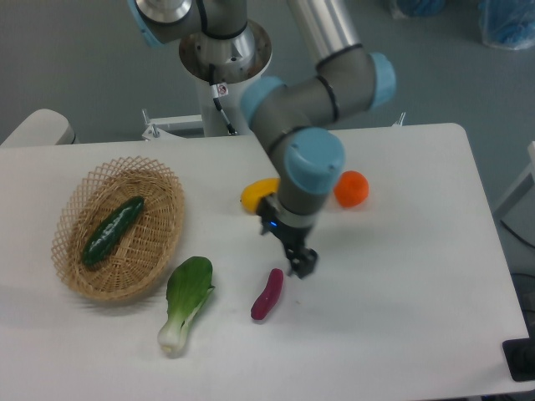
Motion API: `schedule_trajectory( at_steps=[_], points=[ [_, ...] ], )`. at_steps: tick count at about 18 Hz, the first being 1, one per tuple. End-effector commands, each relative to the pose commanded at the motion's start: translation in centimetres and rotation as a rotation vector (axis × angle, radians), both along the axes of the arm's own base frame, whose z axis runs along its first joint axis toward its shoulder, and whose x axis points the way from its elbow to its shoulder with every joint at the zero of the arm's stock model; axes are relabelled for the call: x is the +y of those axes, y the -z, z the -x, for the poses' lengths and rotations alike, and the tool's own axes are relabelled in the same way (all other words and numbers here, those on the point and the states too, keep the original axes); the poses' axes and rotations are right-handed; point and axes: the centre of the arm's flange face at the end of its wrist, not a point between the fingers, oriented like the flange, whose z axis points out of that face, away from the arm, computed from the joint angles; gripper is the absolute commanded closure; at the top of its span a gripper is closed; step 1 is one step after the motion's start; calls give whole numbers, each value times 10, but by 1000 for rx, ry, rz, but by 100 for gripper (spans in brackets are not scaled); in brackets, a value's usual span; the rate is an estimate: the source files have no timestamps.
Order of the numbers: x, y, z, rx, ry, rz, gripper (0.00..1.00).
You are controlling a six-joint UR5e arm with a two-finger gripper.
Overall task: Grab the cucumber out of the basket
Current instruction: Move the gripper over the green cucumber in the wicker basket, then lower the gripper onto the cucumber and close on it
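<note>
One cucumber (113,230) lay diagonally inside the basket (170,194), well apart from our end effector (303,265), which held nothing; we could not tell its opening. We judged it stiff, glossy, perhaps slippery: grip mid-length, across its width.

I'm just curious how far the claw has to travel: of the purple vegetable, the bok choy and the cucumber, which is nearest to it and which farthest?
Measured from the gripper in the camera view:
1. Purple vegetable, just below-left of the gripper on the table.
2. Bok choy, further left, beside the basket.
3. Cucumber, farthest, lying inside the basket at the left.
</note>
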Motion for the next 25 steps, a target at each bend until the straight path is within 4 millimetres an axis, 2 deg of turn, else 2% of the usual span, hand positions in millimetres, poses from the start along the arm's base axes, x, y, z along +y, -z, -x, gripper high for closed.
schedule_trajectory(
  at_steps=[4, 6, 9, 17, 23, 25],
  points=[
    [22, -9, -68, -3, -46, 20, 0],
    [26, -12, -95, -7, -86, 26, 0],
    [27, -6, -128, -21, -130, 51, 0],
    [43, 37, -188, -32, -223, 114, 0],
    [52, 67, -210, -41, -260, 180, 0],
    [53, 69, -213, -28, -261, 181, 0]
  ],
)
